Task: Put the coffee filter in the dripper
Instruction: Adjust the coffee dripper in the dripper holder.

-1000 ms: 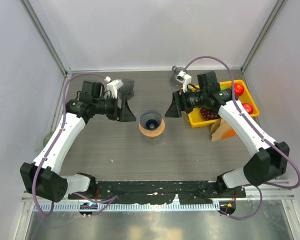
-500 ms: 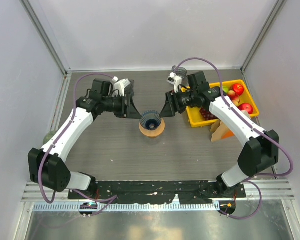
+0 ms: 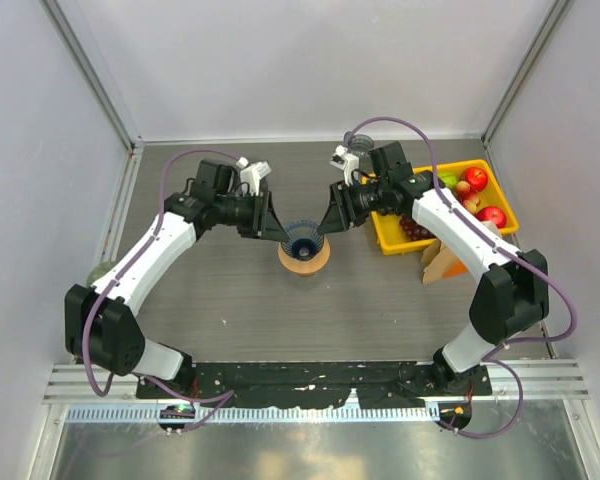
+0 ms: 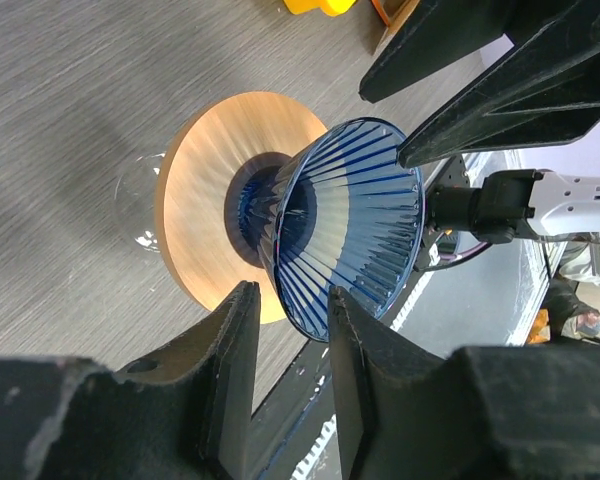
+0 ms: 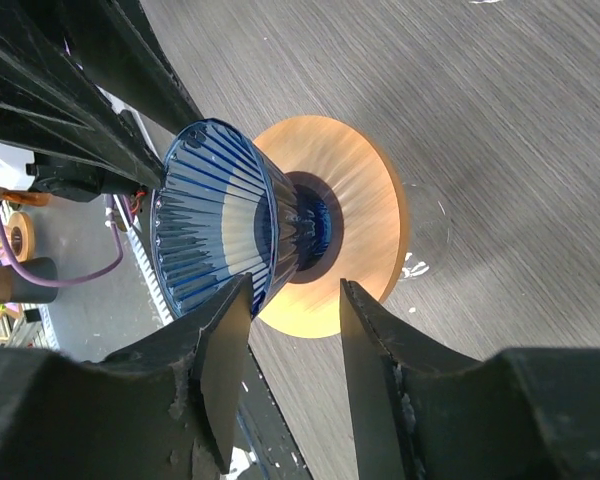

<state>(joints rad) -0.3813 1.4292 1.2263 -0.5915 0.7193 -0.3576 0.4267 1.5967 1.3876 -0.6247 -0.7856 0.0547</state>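
1 dripper flanked by 2 parted grippers, mid-table.

The blue ribbed glass cone dripper (image 3: 302, 240) stands upright on its round wooden base (image 4: 208, 180) on the grey wood-grain table (image 3: 210, 290). The left gripper (image 3: 273, 229) is just beside the rim on 1 side and the right gripper (image 3: 331, 219) is just beside it on the other. Both jaws are parted at a moderate gap and hold nothing. Each wrist view shows the cone's rim through the gap between its own fingers; I cannot tell if they touch it. I cannot tell where the coffee filter is. Count: 1 dripper, 2 grippers, 1 yellow plastic tray (image 3: 392, 243) at the right, with 2 red round fruits (image 3: 477, 178) visible in it.
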